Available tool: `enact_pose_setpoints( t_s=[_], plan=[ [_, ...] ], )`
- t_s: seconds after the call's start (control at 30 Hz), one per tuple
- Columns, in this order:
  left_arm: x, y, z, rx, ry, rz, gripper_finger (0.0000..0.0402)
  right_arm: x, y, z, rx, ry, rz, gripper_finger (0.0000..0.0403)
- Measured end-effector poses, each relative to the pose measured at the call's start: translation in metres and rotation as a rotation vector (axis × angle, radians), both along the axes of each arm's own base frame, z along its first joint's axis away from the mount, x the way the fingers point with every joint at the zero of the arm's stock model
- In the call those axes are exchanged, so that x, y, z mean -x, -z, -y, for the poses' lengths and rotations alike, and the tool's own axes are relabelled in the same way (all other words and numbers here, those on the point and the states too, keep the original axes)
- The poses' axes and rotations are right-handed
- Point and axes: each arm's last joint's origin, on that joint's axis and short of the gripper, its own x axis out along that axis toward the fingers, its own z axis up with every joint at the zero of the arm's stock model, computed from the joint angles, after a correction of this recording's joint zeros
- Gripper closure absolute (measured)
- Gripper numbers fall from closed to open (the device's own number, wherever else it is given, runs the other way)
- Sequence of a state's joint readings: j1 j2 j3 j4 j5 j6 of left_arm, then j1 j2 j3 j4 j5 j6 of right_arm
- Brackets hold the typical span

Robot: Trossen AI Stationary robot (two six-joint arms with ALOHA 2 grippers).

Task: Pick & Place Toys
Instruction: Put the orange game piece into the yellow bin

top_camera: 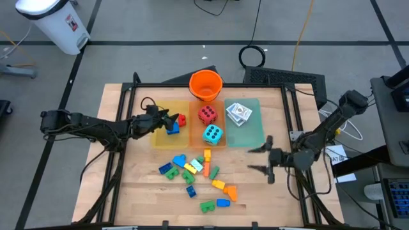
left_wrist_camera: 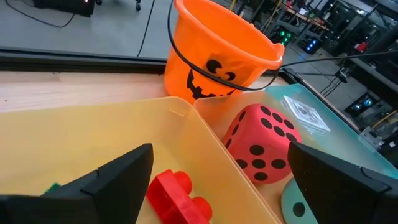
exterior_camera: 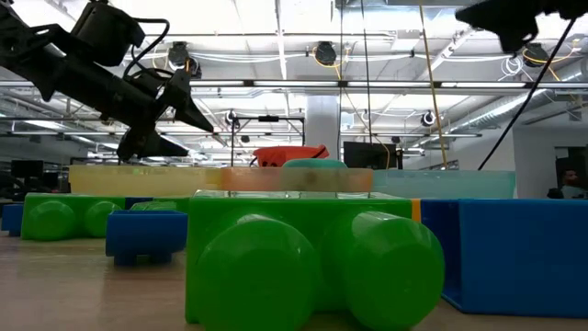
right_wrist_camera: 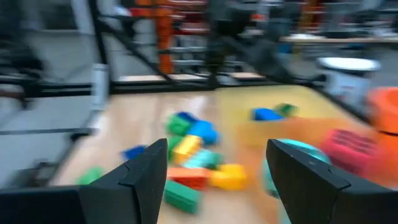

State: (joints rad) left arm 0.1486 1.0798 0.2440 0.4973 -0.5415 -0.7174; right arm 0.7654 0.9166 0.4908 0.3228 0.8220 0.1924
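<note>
Looking at handling: left gripper (top_camera: pixel 167 119) hangs over the yellow tray (top_camera: pixel 160 137), jaws spread wide and empty, with a red brick (left_wrist_camera: pixel 177 194) lying between them on the tray floor and a blue brick (top_camera: pixel 173 128) just beside. Right gripper (top_camera: pixel 263 158) hovers over bare bench (top_camera: pixel 128 185) off the green tray (top_camera: pixel 252 137), jaws parted, holding nothing. Bricks look like hard moulded plastic, glossy, light, rigid; studs on top and flat sides, so I'd pinch across the two flat side walls, not the rounded studs, or they'll likely squirt out. Loose pile of bricks (top_camera: pixel 195 172) sits mid-bench, some touching, so single picks need a clear side gap. Red die (top_camera: pixel 206 114) and teal die (top_camera: pixel 213 134) sit in the orange tray (top_camera: pixel 198 144); they look like matte foam, soft, very light, and should compress under grip, so take them face to face across the middle. White card packs (top_camera: pixel 238 112) on the green tray are thin, flat, probably slick; an edge grip looks fiddly. Trays are translucent, thin-walled. Orange bucket (top_camera: pixel 206 85) stands behind them.
</note>
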Motion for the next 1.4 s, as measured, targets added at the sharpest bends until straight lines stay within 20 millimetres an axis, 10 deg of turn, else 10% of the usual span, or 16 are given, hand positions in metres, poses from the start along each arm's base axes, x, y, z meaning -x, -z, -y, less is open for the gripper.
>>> enact_pose_setpoints(
  t_s=[0.67, 1.4],
  plan=[
    [-0.001, 0.0, 0.001, 0.034, 0.046, 0.017, 0.0025, -0.076, 0.038, -0.093, 0.104, -0.319, -0.208, 0.0062],
    [-0.002, 0.0, 0.002, 0.034, 0.073, 0.015, 0.0025, -0.093, 0.117, -0.098, 0.13, -0.285, -0.587, 0.0051]
  ],
)
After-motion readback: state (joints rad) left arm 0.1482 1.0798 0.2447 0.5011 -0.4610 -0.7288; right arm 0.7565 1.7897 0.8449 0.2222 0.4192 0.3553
